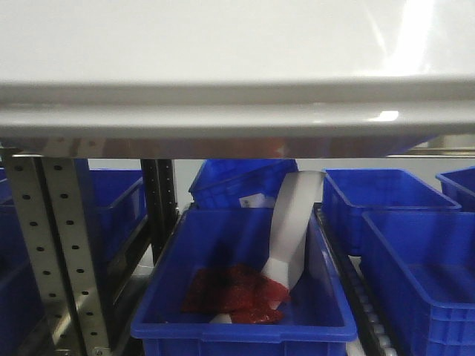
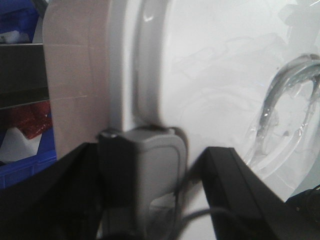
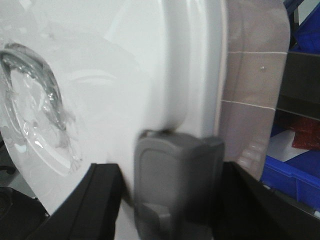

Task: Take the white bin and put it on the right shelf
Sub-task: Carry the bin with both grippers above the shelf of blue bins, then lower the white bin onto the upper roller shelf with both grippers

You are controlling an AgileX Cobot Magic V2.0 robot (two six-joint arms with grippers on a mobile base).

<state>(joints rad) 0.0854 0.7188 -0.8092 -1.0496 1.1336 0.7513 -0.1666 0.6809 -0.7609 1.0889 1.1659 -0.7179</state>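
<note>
The front view looks into a storage room lined with a steel rack (image 1: 59, 245). Two pale perforated posts and one dark post stand at the left. At least six blue crates (image 1: 415, 274) sit on the rack. The centre crate holds red packets (image 1: 234, 293) and a white strip (image 1: 293, 222). The single white bin (image 1: 237, 111) hangs in the air in front, and its thick rim lies level across the whole top of the frame, long axis left to right.

In the left wrist view the left tool (image 2: 150, 170) is clamped on the bin's rim. The pinkish side wall (image 2: 75, 85) faces the crates and a recessed handle (image 2: 290, 100) shows on the white face.

In the right wrist view the right tool (image 3: 177, 185) likewise grips the rim at the opposite end.
</note>
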